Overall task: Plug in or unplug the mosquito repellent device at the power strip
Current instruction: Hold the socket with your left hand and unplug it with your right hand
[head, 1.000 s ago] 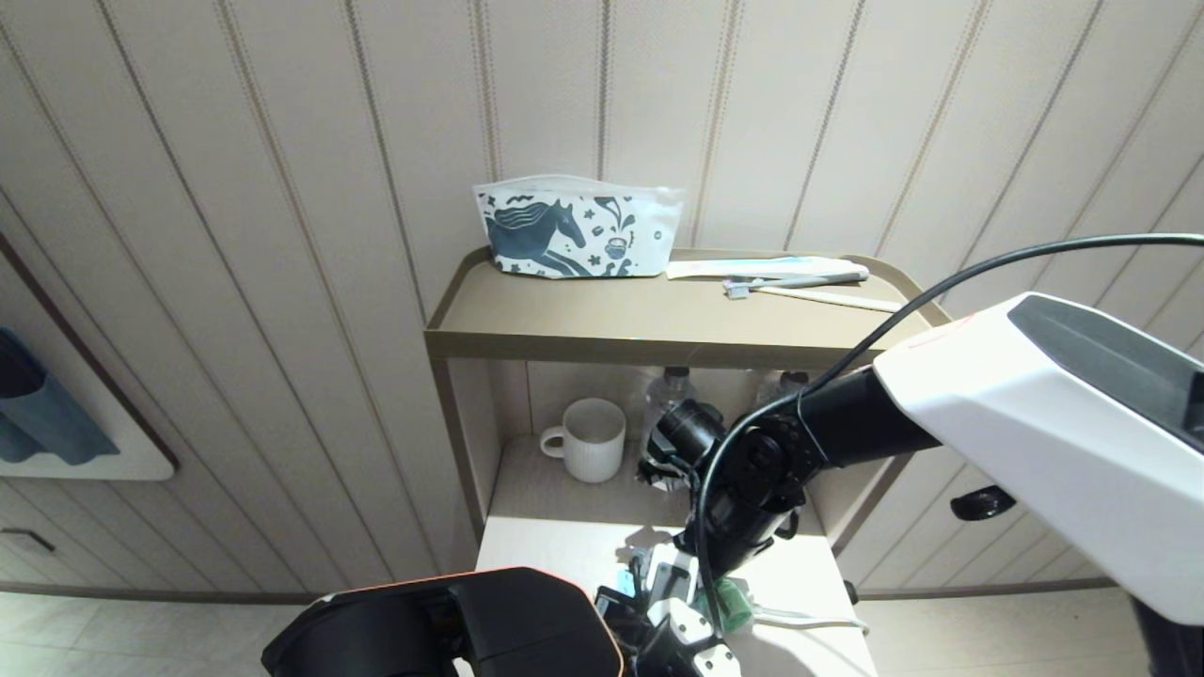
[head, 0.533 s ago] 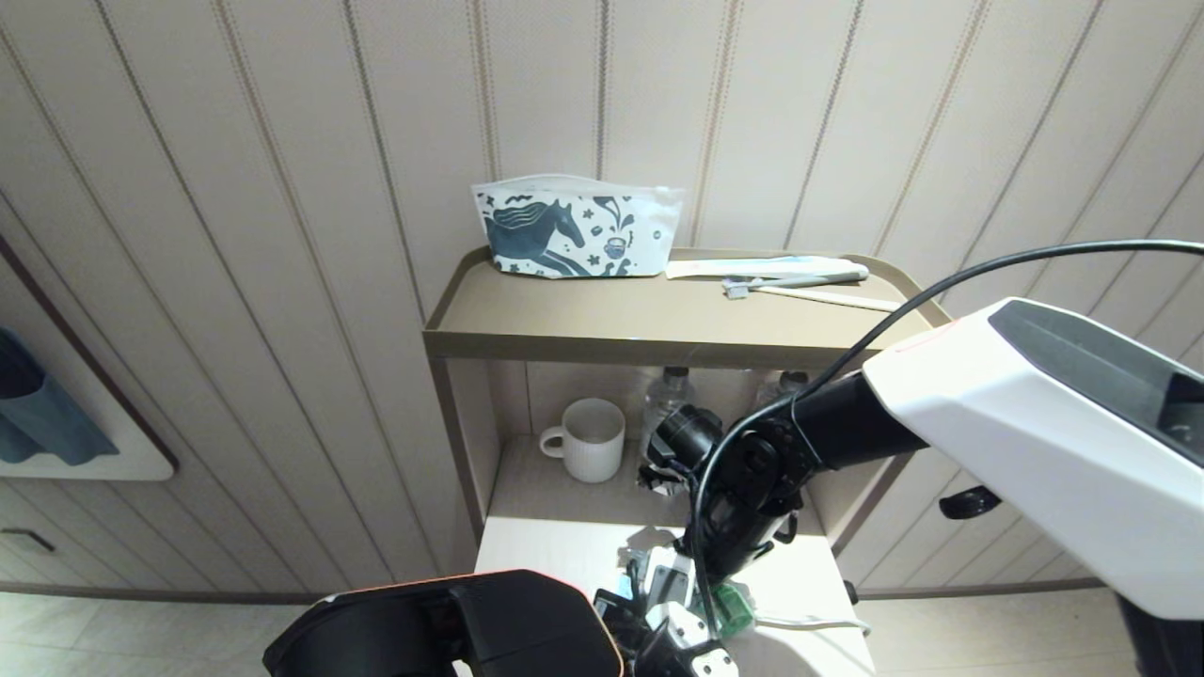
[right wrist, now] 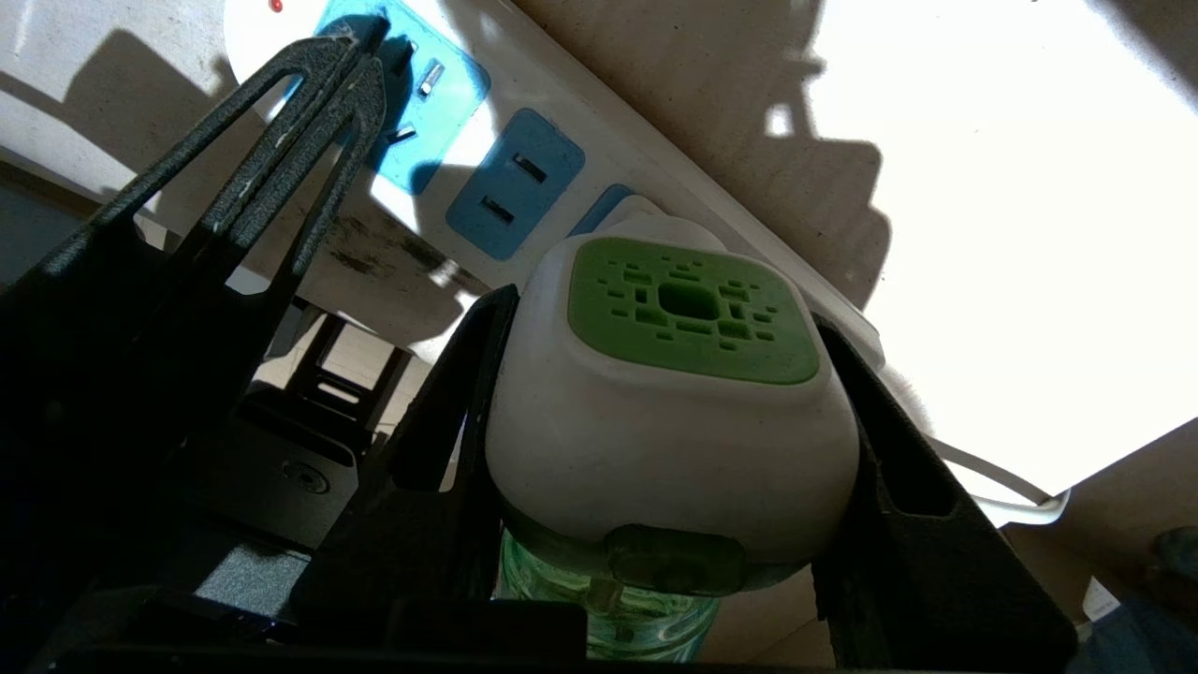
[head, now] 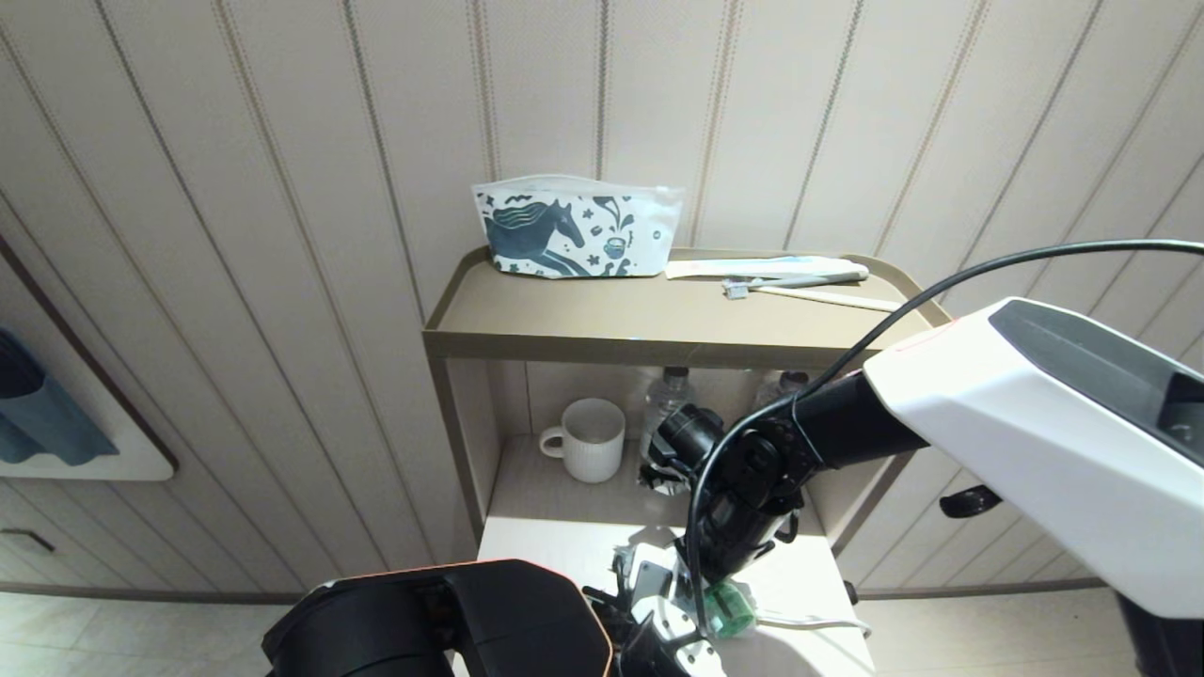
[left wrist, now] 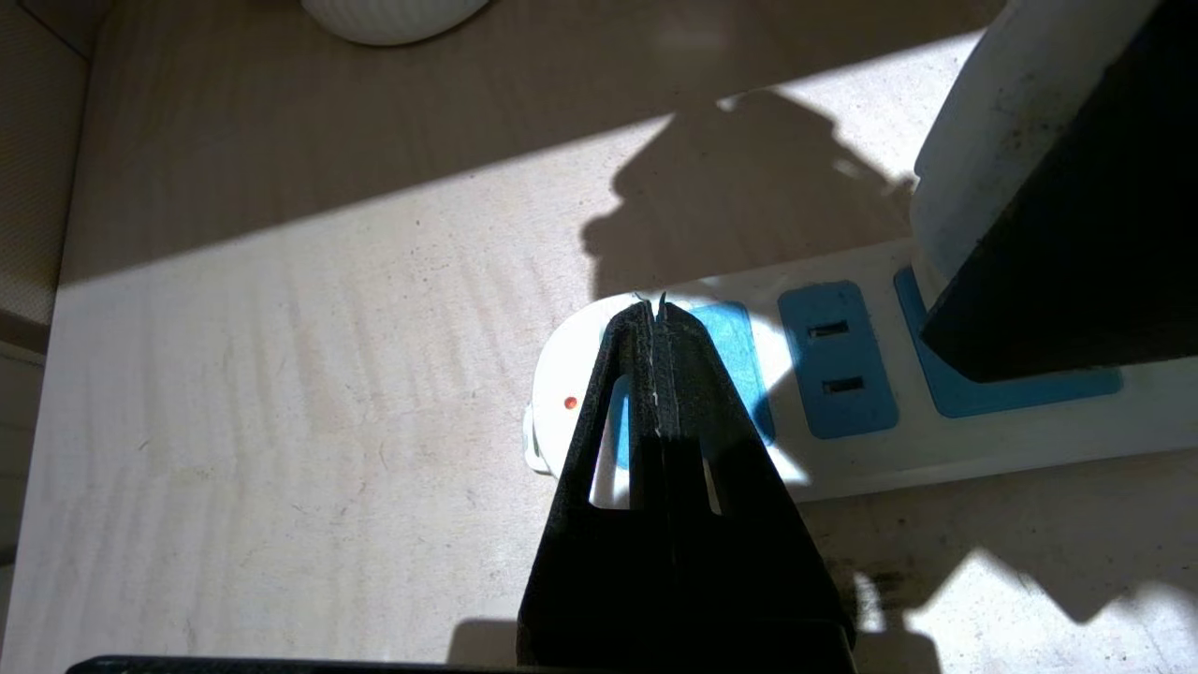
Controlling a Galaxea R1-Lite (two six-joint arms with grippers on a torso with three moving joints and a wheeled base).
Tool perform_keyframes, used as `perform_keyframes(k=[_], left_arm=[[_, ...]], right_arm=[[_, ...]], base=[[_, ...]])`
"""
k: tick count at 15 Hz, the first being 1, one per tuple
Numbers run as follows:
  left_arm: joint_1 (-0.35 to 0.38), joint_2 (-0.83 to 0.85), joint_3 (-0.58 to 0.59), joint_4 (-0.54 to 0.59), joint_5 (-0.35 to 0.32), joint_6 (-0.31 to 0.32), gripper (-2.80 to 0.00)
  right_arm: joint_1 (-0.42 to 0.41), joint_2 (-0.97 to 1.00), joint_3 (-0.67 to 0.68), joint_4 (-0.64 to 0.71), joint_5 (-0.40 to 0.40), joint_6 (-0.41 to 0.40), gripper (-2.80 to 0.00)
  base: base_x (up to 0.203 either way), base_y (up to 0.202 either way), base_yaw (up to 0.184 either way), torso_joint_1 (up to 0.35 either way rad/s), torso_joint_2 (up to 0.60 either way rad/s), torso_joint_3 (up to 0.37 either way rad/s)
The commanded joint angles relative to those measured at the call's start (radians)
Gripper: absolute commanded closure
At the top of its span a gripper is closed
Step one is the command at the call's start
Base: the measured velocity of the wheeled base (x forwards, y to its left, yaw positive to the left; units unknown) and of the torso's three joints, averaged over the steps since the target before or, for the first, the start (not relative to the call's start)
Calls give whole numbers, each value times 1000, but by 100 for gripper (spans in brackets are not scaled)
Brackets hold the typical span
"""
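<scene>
Mosquito repellent device (right wrist: 669, 402), white head with green vented cap, clamped between the right gripper (right wrist: 666, 412) pads, green liquid bottle hanging below toward the camera; seated at, or right against, the end socket of the power strip (left wrist: 842, 449), the prongs themselves hidden. In the head view, found at lower centre of the frame as a green glint (head: 729, 606) under the black right wrist, on the pale lower shelf (head: 564, 545). Left gripper (left wrist: 655, 314) fingers pressed together on nothing, tips resting over the strip's rounded end near the red light, at centre of the left wrist frame. Compared with a second ago, barely anything different: device and right wrist in the same spot at lower centre, grip width unchanged, left forearm only slightly shifted at the bottom edge. Likely meaning: no pull or push under way yet, strip pinned and device gripped, plug step not yet completed. Mug (head: 591, 451) and toiletry bag (head: 576, 228) untouched higher in the frame.
</scene>
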State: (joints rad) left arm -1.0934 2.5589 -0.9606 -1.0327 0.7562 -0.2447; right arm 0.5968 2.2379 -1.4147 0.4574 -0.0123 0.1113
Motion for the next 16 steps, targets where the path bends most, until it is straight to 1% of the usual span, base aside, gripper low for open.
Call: perform_keyframes(k=[1, 12, 15, 16], left_arm=[[1, 7, 6, -3, 3, 1, 0], [1, 4, 5, 11, -9, 16, 0], [1, 4, 5, 10, -11, 16, 0], [1, 4, 5, 10, -11, 16, 0]], right_arm=[[0, 0, -1, 3, 2, 1, 0], [6, -23, -17, 3, 0, 2, 0], [14, -43, -29, 3, 0, 36, 0], [14, -43, -29, 3, 0, 36, 0]], base=[[0, 0, 0, 0, 0, 0], [0, 0, 0, 0, 0, 0], [0, 0, 0, 0, 0, 0], [0, 0, 0, 0, 0, 0]])
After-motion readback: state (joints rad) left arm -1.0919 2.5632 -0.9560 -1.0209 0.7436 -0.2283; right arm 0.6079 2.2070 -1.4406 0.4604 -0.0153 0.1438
